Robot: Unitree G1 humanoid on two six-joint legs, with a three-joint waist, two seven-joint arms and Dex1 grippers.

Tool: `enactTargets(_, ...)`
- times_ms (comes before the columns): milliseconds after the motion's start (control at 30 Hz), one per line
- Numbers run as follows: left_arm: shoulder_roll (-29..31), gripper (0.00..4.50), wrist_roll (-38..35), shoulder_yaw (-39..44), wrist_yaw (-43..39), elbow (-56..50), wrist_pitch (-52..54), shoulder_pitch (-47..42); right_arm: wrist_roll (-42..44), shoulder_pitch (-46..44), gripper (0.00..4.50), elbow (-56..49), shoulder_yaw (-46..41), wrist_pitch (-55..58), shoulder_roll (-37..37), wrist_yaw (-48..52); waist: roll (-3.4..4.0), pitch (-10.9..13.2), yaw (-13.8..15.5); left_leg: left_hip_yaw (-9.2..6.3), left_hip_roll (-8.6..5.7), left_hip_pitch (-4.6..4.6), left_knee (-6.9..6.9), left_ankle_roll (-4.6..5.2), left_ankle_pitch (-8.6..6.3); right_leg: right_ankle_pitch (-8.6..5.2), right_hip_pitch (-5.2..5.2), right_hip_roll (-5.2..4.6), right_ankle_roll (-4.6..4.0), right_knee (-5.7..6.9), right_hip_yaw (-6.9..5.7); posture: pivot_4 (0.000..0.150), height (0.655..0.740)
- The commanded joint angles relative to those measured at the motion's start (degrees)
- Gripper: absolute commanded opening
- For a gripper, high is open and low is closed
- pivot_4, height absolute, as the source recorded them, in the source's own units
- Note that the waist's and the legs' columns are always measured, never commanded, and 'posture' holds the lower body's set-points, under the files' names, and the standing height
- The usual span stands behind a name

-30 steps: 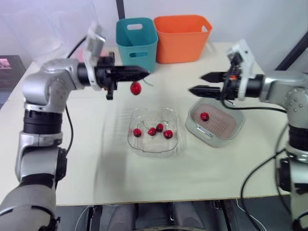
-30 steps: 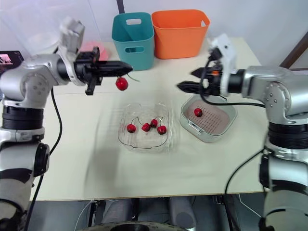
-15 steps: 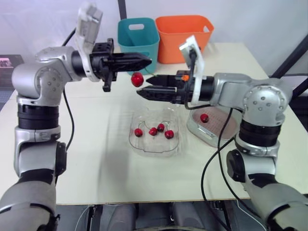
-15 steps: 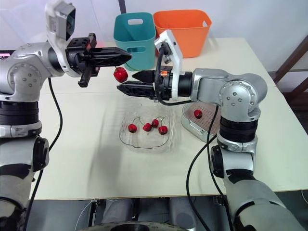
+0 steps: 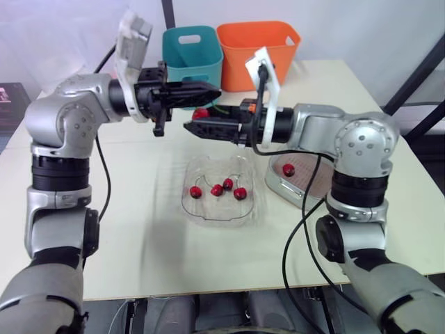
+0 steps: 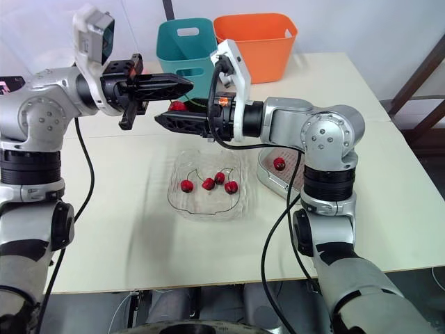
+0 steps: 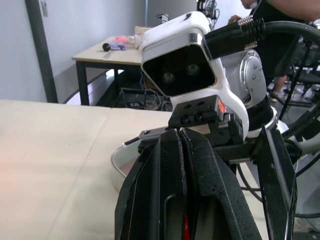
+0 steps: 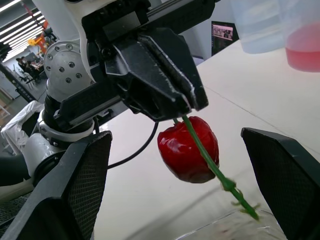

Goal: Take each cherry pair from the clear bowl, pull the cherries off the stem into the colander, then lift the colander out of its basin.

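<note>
Behind the held cherry [image 8: 187, 147]: teal bin [image 5: 192, 57], orange bin [image 5: 259, 47].

The cherry [image 8: 187, 147] has a glossy, smooth red skin; its stem [image 8: 207, 160] is thin, green and matt. The left claw [image 7: 180, 133] is black plastic with a fine grainy, matt face, the right claw [image 5: 189, 129] matt black too. The bowl [image 5: 222, 213] is clear, shiny plastic. The counter [image 5: 139, 229] is smooth, matt cream. The teal bin [image 5: 195, 59] and orange bin [image 5: 240, 49] are smooth plastic with a soft sheen.
</note>
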Motion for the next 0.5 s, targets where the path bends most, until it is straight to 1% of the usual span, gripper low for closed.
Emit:
enactTargets(33, 0.1, 0.0, -0.6, 1.2, 0.1, -1.2, -1.0, -0.5, 0.7, -1.4, 4.39, -0.4, 0.0, -1.5, 0.9, -0.5, 0.0, 0.0, 0.0, 0.0, 0.01, 0.0, 0.0, 0.0, 0.0, 0.0, 0.0, 0.0, 0.0, 0.0, 0.0, 0.15, 0.74)
enactTargets(67, 0.2, 0.0, -0.6, 1.2, 0.2, -1.2, -1.0, -0.4, 0.7, -1.4, 4.39, -0.4, 0.0, -1.6, 0.9, -0.6, 0.0, 0.0, 0.0, 0.0, 0.01, 0.0, 0.0, 0.0, 0.0, 0.0, 0.0, 0.0, 0.0, 0.01, 0.0, 0.15, 0.74)
enactTargets(100, 0.2, 0.0, -0.7, 1.2, 0.2, -1.3, -0.9, -0.3, 0.8, -1.4, 3.89, -0.6, 0.0, -1.6, 1.0, -0.7, 0.0, 0.0, 0.0, 0.0, 0.0, 0.0, 0.0, 0.0, 0.0, 0.0, 0.0, 0.0, 0.0, 0.01, 0.0, 0.15, 0.74)
enactTargets(133, 0.2, 0.0, -0.7, 1.3, 0.2, -1.4, -0.8, -0.3, 0.8, -1.4, 3.54, -0.6, 0.0, -1.6, 1.0, -0.8, 0.0, 0.0, 0.0, 0.0, 0.0, 0.0, 0.0, 0.0, 0.0, 0.0, 0.0, 0.0, 0.0, 0.01, 0.0, 0.15, 0.74)
enactTargets(167, 0.3, 0.0, -0.8, 1.3, 0.2, -1.5, -0.8, -0.2, 0.8, -1.3, 3.04, -0.7, 0.0, -1.6, 1.0, -0.9, 0.0, 0.0, 0.0, 0.0, -0.01, 0.0, 0.01, 0.0, 0.0, 0.0, 0.0, 0.01, 0.0, 0.01, 0.0, 0.15, 0.74)
enactTargets(200, 0.4, 0.0, -0.8, 1.4, 0.3, -1.5, -0.7, -0.1, 0.9, -1.3, 2.71, -0.7, 0.0, -1.6, 1.0, -1.0, 0.0, 0.0, 0.0, 0.0, -0.01, 0.0, 0.01, 0.0, 0.0, 0.0, 0.01, 0.01, 0.0, 0.01, 0.0, 0.15, 0.74)
enactTargets(300, 0.5, 0.0, -0.8, 1.4, 0.3, -1.5, -0.6, 0.0, 0.9, -1.2, 1.15, -0.8, 0.1, -1.5, 1.1, -1.3, 0.0, 0.0, 0.0, 0.0, -0.01, 0.0, 0.01, 0.0, 0.0, 0.0, 0.01, 0.01, 0.0, 0.01, 0.0, 0.15, 0.74)
enactTargets(333, 0.5, 0.0, -0.8, 1.4, 0.3, -1.5, -0.6, 0.0, 1.0, -1.2, 0.72, -0.8, 0.1, -1.4, 1.0, -1.4, 0.0, 0.0, 0.0, 0.0, -0.01, 0.0, 0.01, 0.0, 0.0, 0.0, 0.0, 0.01, 0.0, 0.01, 0.0, 0.15, 0.74)
enactTargets(367, 0.5, 0.0, -0.8, 1.4, 0.3, -1.5, -0.6, 0.0, 1.0, -1.2, 0.43, -0.8, 0.2, -1.4, 1.0, -1.5, 0.0, 0.0, 0.0, 0.0, -0.01, 0.0, 0.0, 0.0, 0.0, 0.0, 0.0, 0.01, 0.0, 0.01, 0.0, 0.15, 0.74)
enactTargets(500, 0.6, 0.0, -0.9, 1.5, 0.4, -1.4, -0.5, -0.1, 0.9, -1.0, 0.43, -1.1, 0.7, -1.2, 0.7, -1.5, 0.0, 0.0, 0.0, 0.0, 0.0, 0.0, 0.0, 0.0, 0.0, 0.0, 0.0, 0.01, 0.0, 0.01, 0.0, 0.15, 0.74)
